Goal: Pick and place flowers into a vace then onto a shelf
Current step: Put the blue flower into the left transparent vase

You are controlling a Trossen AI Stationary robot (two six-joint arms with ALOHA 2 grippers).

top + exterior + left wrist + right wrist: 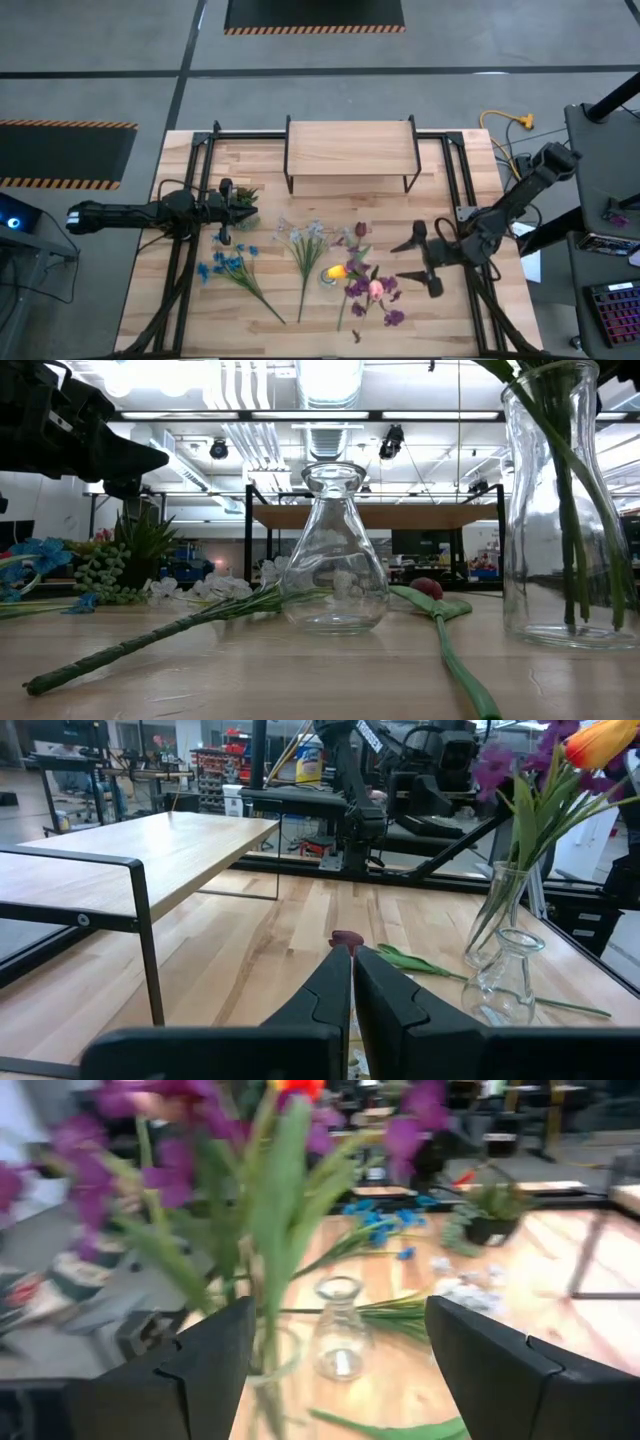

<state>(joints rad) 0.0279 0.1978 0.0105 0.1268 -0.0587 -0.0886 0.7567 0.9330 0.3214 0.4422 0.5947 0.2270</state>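
A tall glass vase (560, 510) near the table's front holds purple, pink and yellow flowers (372, 288). A small empty glass vase (335, 560) stands beside it. Blue flowers (225, 265), white flowers (305, 240) and a dark red bud stem (428, 588) lie flat on the table. The wooden shelf (350, 148) stands at the far middle. My right gripper (398, 262) is open, just right of the filled vase, which shows close in its wrist view (265, 1360). My left gripper (232, 205) is shut and empty (352, 970), beside a small potted plant (245, 197).
Black metal frame rails (195, 250) run along the table's left and right sides. The small empty vase shows between my right gripper's fingers, farther off (338, 1330). Bare wooden table (300, 200) lies between the shelf and the flowers.
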